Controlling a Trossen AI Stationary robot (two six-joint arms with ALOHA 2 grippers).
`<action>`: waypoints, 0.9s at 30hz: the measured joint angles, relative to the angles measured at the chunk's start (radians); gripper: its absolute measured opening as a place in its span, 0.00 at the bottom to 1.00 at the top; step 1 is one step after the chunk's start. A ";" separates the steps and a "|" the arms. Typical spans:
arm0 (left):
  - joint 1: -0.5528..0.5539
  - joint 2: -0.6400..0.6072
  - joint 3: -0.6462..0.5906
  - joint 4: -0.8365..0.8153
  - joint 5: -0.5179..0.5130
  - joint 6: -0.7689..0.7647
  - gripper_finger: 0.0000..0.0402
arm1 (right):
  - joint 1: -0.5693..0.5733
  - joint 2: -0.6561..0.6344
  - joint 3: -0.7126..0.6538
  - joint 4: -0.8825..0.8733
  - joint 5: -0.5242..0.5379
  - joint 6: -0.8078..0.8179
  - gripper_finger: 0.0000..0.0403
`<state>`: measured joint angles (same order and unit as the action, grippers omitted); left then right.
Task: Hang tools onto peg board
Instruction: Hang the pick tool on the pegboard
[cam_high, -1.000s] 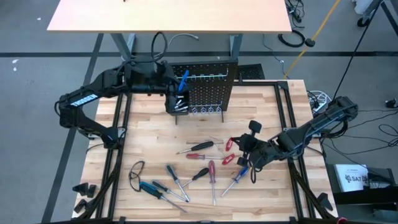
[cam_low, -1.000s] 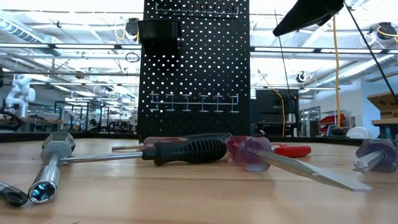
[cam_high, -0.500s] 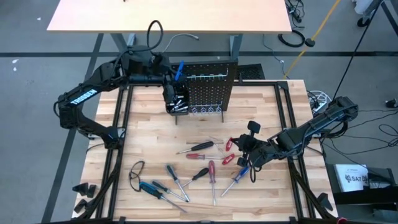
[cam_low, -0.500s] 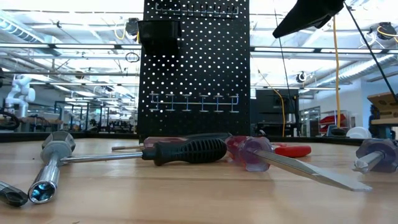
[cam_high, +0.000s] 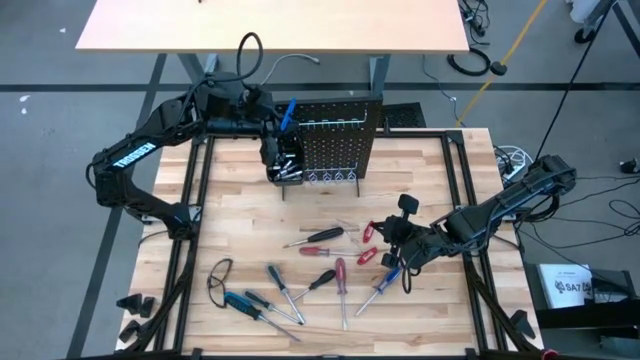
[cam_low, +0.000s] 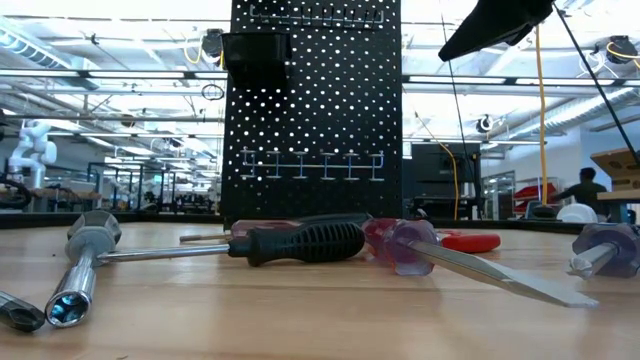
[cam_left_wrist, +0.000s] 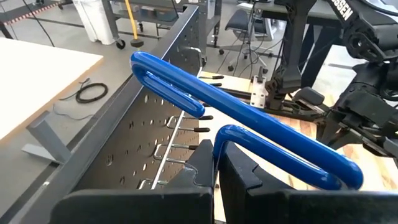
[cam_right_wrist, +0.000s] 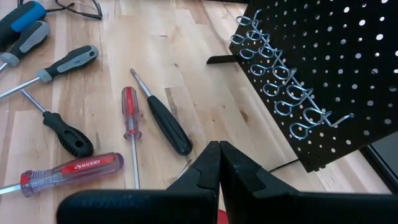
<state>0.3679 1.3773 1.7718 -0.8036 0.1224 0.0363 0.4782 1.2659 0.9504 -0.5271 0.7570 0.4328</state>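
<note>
**Blue-handled tool at the board, most tools still down**

The left end effector (cam_high: 281, 128), upper left of the high view, is clamped on a blue-handled tool (cam_left_wrist: 249, 121) at the top of the peg board (cam_high: 335, 140). The right end effector (cam_high: 400, 240), lower right, is closed on nothing. About 10 screwdrivers (cam_high: 320, 237) and red pliers (cam_high: 372, 231) lie on the worktop (cam_high: 240, 220), so the job looks barely begun.
</note>
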 joint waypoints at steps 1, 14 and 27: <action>0.000 0.000 0.000 -0.001 0.000 0.003 0.01 | 0.000 0.000 0.000 0.000 0.000 0.000 0.00; 0.000 0.002 -0.001 -0.022 -0.056 0.051 0.01 | 0.000 0.000 0.000 0.000 0.000 0.000 0.00; -0.001 0.014 -0.001 -0.020 -0.071 0.083 0.01 | 0.000 0.000 0.000 0.000 0.000 0.000 0.00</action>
<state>0.3672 1.3911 1.7710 -0.8234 0.0510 0.1195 0.4784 1.2659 0.9504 -0.5270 0.7567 0.4328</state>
